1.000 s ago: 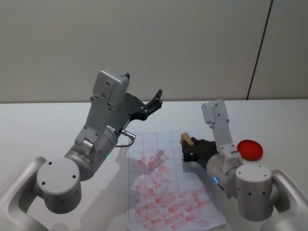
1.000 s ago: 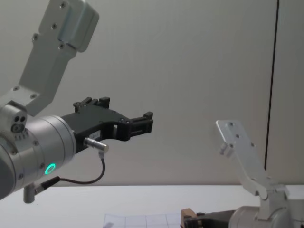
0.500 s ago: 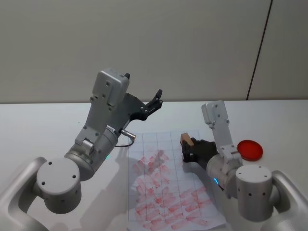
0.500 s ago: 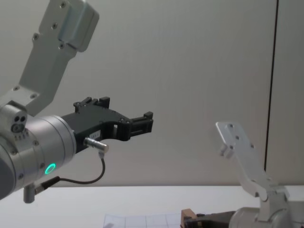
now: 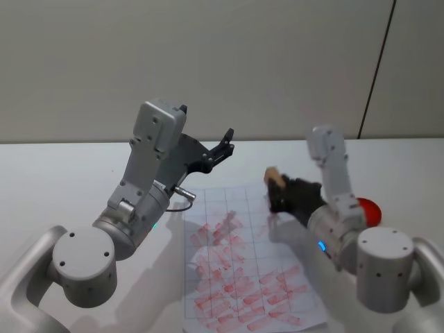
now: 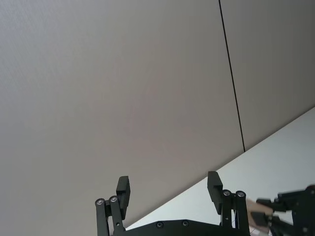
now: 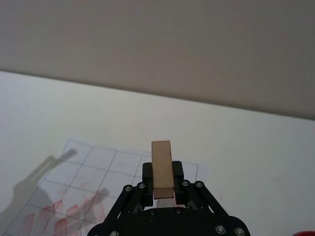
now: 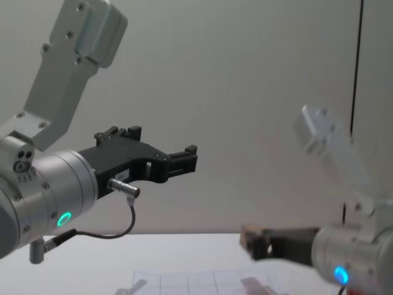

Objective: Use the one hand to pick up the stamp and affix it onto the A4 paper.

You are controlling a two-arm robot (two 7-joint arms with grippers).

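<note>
Right wrist view: right hand (image 7: 162, 183) clamped on the stamp (image 7: 162, 164) above the A4 paper (image 7: 98, 169), so pickup looks done, pressing too; left hand (image 6: 168, 189) hangs parted, idle.

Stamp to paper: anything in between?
Nothing. In the chest view the stamp, shut in the right gripper, hangs above the paper with a bare gap underneath. Left gripper idles open, raised.

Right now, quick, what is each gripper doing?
Left gripper: open, holding nothing.
Right gripper: shut on the stamp.
</note>
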